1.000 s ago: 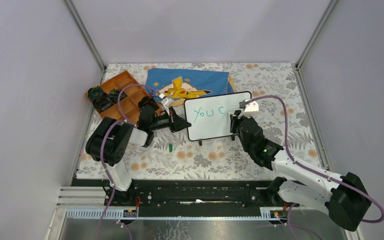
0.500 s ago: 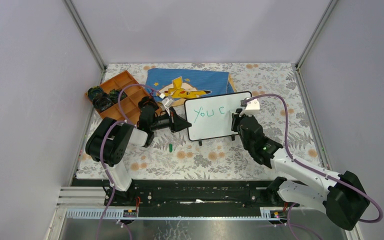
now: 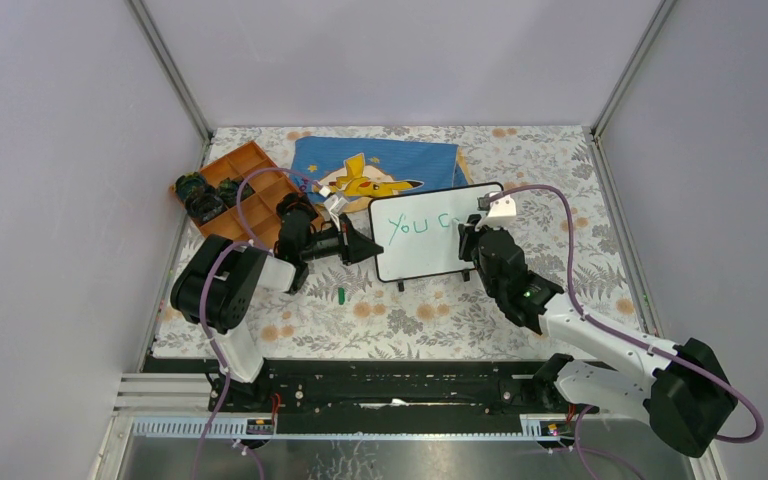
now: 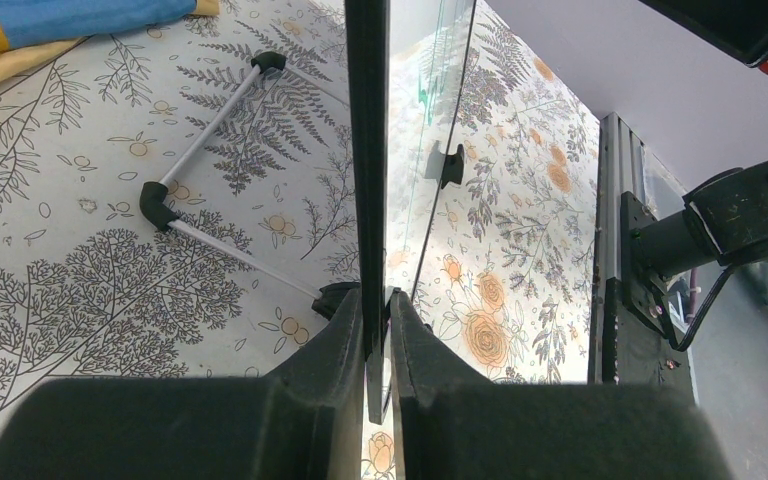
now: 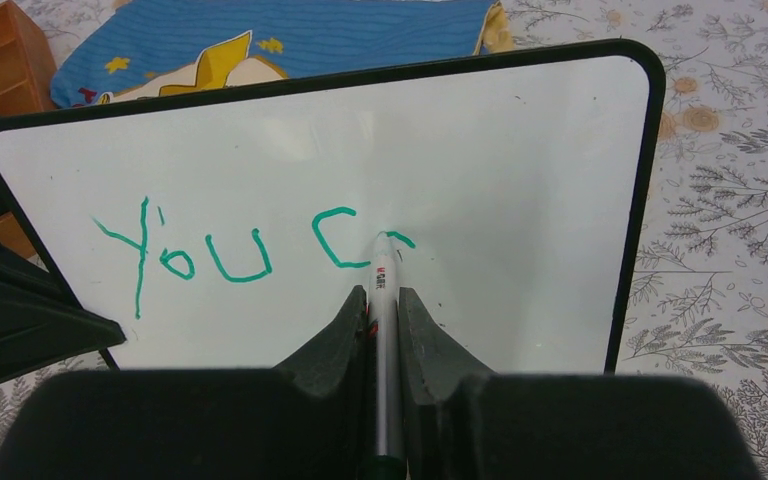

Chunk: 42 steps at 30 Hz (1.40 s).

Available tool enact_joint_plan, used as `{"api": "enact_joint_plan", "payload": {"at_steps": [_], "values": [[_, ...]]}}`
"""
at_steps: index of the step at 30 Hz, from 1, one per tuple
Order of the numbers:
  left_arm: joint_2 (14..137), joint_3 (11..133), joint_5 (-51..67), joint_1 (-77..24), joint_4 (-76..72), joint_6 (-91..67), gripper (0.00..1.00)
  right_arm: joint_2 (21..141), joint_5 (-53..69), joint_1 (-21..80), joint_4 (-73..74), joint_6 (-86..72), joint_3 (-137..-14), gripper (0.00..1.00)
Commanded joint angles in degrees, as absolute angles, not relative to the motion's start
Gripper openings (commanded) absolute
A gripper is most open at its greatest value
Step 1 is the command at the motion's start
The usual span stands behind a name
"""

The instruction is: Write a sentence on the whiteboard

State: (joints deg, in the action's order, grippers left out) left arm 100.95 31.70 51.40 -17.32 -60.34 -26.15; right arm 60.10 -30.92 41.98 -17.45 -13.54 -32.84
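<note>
L gripper (image 4: pixel 377 335) clenched on 9 o'clock edge of glossy white black-framed whiteboard (image 5: pixel 520 190); R gripper (image 5: pixel 382 312) grasps slim pale marker (image 5: pixel 383 285), tip touching by green "You c" writing (image 5: pixel 230 255).

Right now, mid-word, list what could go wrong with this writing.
1. The left gripper pinches the whiteboard by one edge only; pressure far from that grip could swing it and bend the letters.
2. The marker sits in a narrow pinch of the right gripper; it could slide back and the stroke would skip.
3. That gripper sits just below the green letters and could smear them.
</note>
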Motion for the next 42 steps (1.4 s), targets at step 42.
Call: {"api": "enact_joint_plan", "payload": {"at_steps": [42], "values": [[101.2,31.4,50.2,-18.5,-53.8,-22.4,0.0,59.7,-34.4,41.1,-14.9,-13.6,-36.9,0.0]]}}
